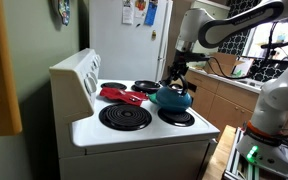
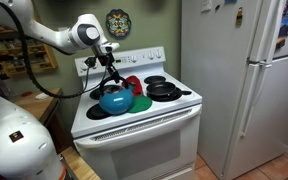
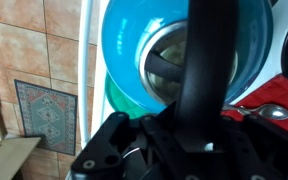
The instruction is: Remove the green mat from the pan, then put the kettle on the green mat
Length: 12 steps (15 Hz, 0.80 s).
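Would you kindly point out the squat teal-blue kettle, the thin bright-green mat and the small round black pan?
teal-blue kettle [image 2: 115,100]: in an exterior view, its rounded body.
bright-green mat [image 2: 137,107]: in an exterior view, the edge showing beside the kettle.
round black pan [image 2: 164,91]: in an exterior view, its dark inside.

The kettle [image 2: 115,99] is glossy teal-blue with a dark handle, and the mat [image 2: 134,107] beneath it is bright green. To the right the pan [image 2: 164,90] is black, and the cloth on the far side of the kettle is red. The stove [image 2: 134,130] is white with black coil burners [image 1: 125,117], and the fridge [image 2: 239,90] is white too. A round wall plate [image 2: 118,22] carries a many-coloured pattern. In the wrist view the floor tiles [image 3: 24,40] are reddish-brown, and a rug [image 3: 46,112] has a blue-grey field inside a patterned border.
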Tool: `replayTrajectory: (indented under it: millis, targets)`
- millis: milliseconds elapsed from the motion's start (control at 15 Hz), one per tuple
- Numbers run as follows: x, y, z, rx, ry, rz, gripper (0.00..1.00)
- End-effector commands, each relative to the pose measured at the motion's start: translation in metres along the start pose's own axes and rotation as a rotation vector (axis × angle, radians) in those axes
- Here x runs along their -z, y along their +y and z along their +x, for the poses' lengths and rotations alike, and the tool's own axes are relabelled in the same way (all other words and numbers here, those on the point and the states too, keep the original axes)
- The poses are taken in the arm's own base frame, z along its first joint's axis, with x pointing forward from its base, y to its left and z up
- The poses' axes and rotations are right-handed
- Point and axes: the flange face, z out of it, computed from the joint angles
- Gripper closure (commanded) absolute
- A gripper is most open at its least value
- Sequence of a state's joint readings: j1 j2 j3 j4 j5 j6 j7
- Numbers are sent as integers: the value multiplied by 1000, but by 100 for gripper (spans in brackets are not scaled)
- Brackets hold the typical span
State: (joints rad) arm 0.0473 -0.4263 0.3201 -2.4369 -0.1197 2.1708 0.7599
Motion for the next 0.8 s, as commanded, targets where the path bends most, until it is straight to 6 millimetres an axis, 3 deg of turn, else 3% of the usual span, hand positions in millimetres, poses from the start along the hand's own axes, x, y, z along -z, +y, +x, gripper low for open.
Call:
replayTrajectory:
  millis: [0, 733]
  targets:
    - [17, 6, 12, -56, 59, -27, 98]
    - [8, 17, 41, -192, 110, -41, 98]
